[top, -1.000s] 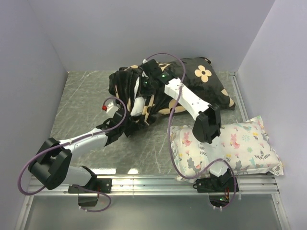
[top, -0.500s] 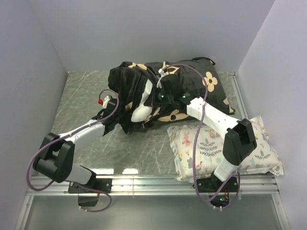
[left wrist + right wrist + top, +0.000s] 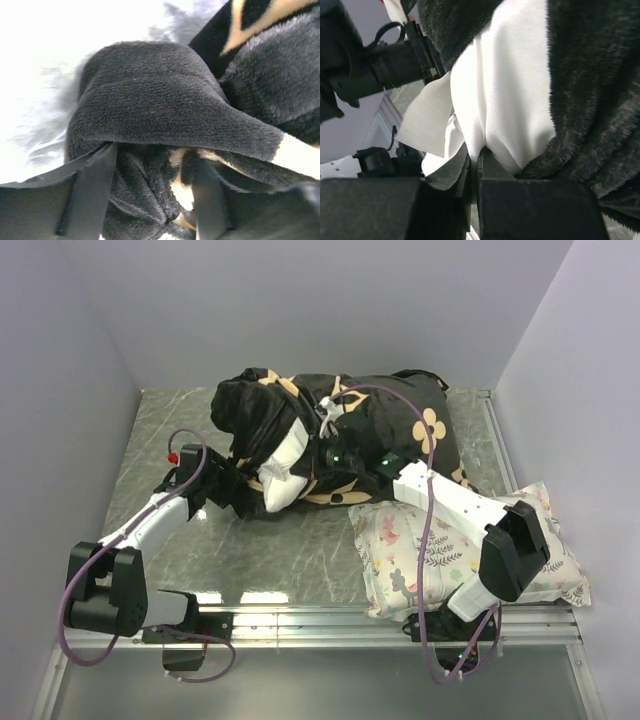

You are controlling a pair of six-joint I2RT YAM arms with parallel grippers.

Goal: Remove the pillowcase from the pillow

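Note:
The black plush pillowcase (image 3: 380,430) with tan flower motifs lies bunched at the back of the table, still around most of the pillow. A corner of the white pillow (image 3: 282,472) sticks out of its open left end. My left gripper (image 3: 222,483) is opening at the pillowcase's edge (image 3: 150,185), black plush lying between its fingers. My right gripper (image 3: 318,468) reaches into the opening and is shut on the pillow's white cloth (image 3: 505,105), pinched between its dark jaws.
A smaller white pillow with pastel floral print (image 3: 470,550) lies at the front right, under my right arm. Grey walls close in the table on the left, back and right. A metal rail (image 3: 320,620) runs along the near edge.
My left gripper has pulled the pillowcase's edge leftward. My right arm has moved toward the near edge, its gripper now at the opening. More white pillow shows at the left end.

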